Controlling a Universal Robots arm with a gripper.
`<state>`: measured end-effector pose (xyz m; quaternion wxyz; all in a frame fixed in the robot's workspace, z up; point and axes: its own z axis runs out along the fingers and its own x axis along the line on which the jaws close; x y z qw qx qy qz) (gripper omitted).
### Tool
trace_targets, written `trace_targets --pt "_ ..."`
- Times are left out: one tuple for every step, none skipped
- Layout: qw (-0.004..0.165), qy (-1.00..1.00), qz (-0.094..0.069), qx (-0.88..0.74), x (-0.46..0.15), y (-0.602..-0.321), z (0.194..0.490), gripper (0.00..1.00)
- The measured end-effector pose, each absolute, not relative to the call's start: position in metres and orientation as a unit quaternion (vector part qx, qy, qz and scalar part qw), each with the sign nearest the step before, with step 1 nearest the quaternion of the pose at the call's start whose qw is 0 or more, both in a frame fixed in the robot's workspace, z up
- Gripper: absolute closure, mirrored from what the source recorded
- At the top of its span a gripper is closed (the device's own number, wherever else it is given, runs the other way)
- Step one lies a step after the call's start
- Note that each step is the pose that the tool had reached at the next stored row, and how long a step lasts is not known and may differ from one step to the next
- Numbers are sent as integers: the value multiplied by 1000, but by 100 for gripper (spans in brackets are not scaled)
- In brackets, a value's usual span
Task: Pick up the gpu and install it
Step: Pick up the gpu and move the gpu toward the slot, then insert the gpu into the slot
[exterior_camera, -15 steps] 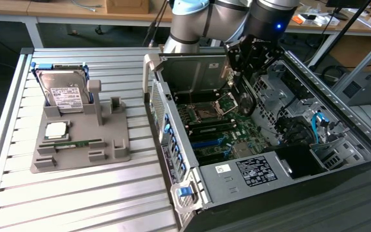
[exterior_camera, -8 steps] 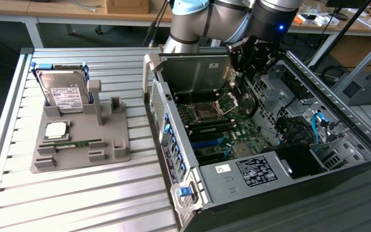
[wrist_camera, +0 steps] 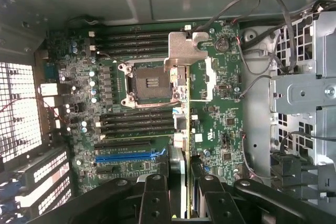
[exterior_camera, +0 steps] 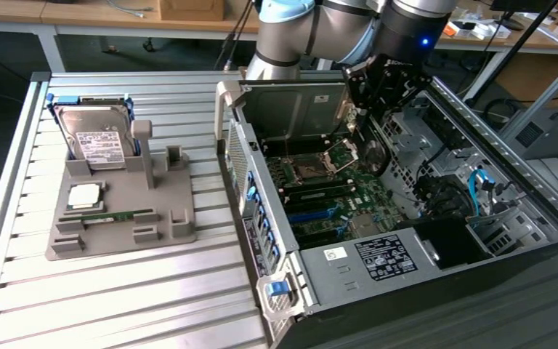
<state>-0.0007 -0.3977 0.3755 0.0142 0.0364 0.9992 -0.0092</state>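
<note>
In the exterior view, your gripper (exterior_camera: 383, 87) hangs inside the open computer case (exterior_camera: 516, 185), toward the end of the case that lies farther from the camera. The gpu (exterior_camera: 369, 151) hangs below the gripper, standing on edge, with its round black fan facing away from the case's long wall on the exterior view's right. It is above the board on the case floor, and you cannot tell from here whether it touches. Well outside the case, on the exterior view's left, a grey holder (exterior_camera: 177, 231) carries a hard drive (exterior_camera: 99, 142), which stands upright, and a narrow memory stick (exterior_camera: 110, 216), which lies flat.

In the wrist view, your gripper (wrist_camera: 184, 199) pinches the gpu (wrist_camera: 187, 124) edge-on, with one black finger (wrist_camera: 155, 198) on each face. The card's silver bracket (wrist_camera: 184, 50) is at its far end, near the case wall (wrist_camera: 105, 3). Under the card lies the case's green board (wrist_camera: 220, 124), with the processor socket (wrist_camera: 149, 82) just beside the card.
</note>
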Motion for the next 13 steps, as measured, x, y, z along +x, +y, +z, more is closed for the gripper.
trace_targets --pt "14 999 -9 36 -1 -398 376 73" --pt "14 999 -9 36 -1 -398 376 73" --pt "14 999 -9 36 -1 -398 375 73" --pt "14 999 -9 36 -1 -398 376 73" --pt "14 999 -9 36 -1 -398 376 73" --pt "14 999 -9 36 -1 -398 376 73" --pt "14 999 -9 36 -1 -398 376 73" --pt "14 999 -9 36 -1 -398 376 73" --pt "14 999 -9 36 -1 -398 376 73" --pt "14 999 -9 36 -1 -398 376 73" --pt "14 999 -9 35 -1 -398 376 73" --pt "14 999 -9 33 -1 -398 375 73" --pt "14 999 -9 27 -1 -398 375 73"
